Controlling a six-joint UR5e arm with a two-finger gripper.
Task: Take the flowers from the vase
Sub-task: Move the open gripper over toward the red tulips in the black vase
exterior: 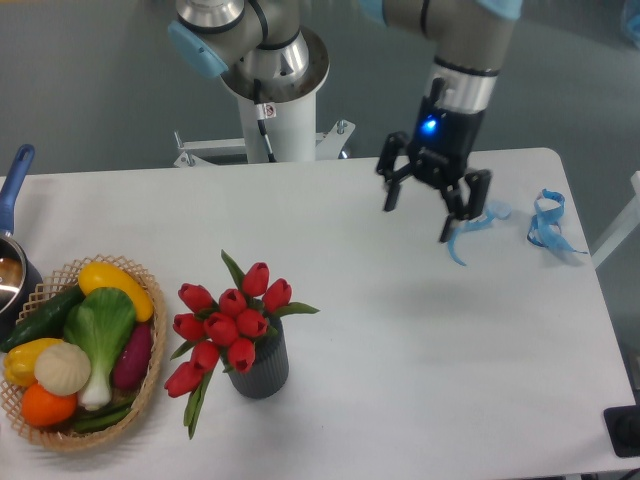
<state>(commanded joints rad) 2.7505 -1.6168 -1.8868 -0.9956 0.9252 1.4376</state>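
Note:
The flowers [225, 325], a bunch of red tulip buds with green stems and leaves, stand in the vase [260, 370], a short dark grey ribbed cylinder at the front left of the white table [400, 330]. Some buds droop over the vase's left side. My gripper [420, 215] hangs above the table's back right area, far to the upper right of the flowers. Its two black fingers are spread apart and hold nothing.
A wicker basket [80, 355] of toy vegetables sits at the left edge. A pot with a blue handle [15, 190] is at the far left. Blue ribbon pieces [548, 225] lie at the back right, near the gripper. The robot base [275, 90] stands behind the table.

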